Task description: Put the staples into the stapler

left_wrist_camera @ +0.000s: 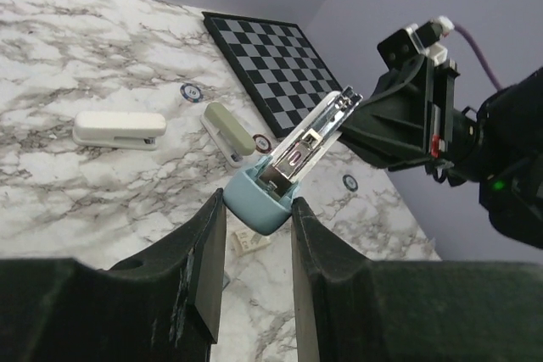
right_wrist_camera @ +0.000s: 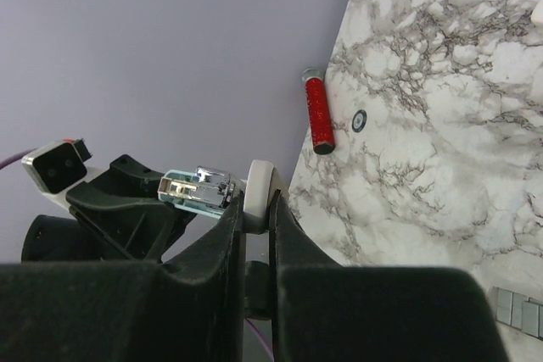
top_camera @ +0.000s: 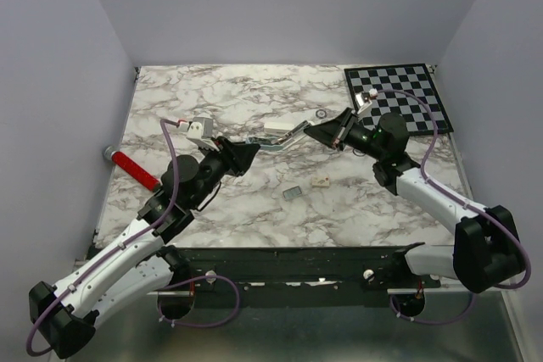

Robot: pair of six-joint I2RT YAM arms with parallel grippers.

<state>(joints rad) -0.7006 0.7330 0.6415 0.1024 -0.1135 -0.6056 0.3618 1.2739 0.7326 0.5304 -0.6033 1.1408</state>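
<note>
A light-blue stapler [top_camera: 276,142] is held in the air between both grippers, swung open with its chrome magazine [left_wrist_camera: 310,146] showing. My left gripper [top_camera: 240,155] is shut on the stapler's blue rear end [left_wrist_camera: 259,201]. My right gripper [top_camera: 322,133] is shut on the stapler's pale lid [right_wrist_camera: 259,192]; the chrome magazine [right_wrist_camera: 199,188] sticks out to the lid's left. The staples [top_camera: 293,194], a small flat grey strip, lie on the marble table below the stapler, and show in the right wrist view [right_wrist_camera: 517,311] at the bottom right edge. Neither gripper touches them.
A small white box [top_camera: 321,181] lies next to the staples. A white stapler [left_wrist_camera: 119,129] and an olive one [left_wrist_camera: 229,129] lie further back. A red-handled tool [top_camera: 136,169] is at the left edge, a chessboard [top_camera: 399,99] at the back right, and small rings [left_wrist_camera: 192,91] are scattered about.
</note>
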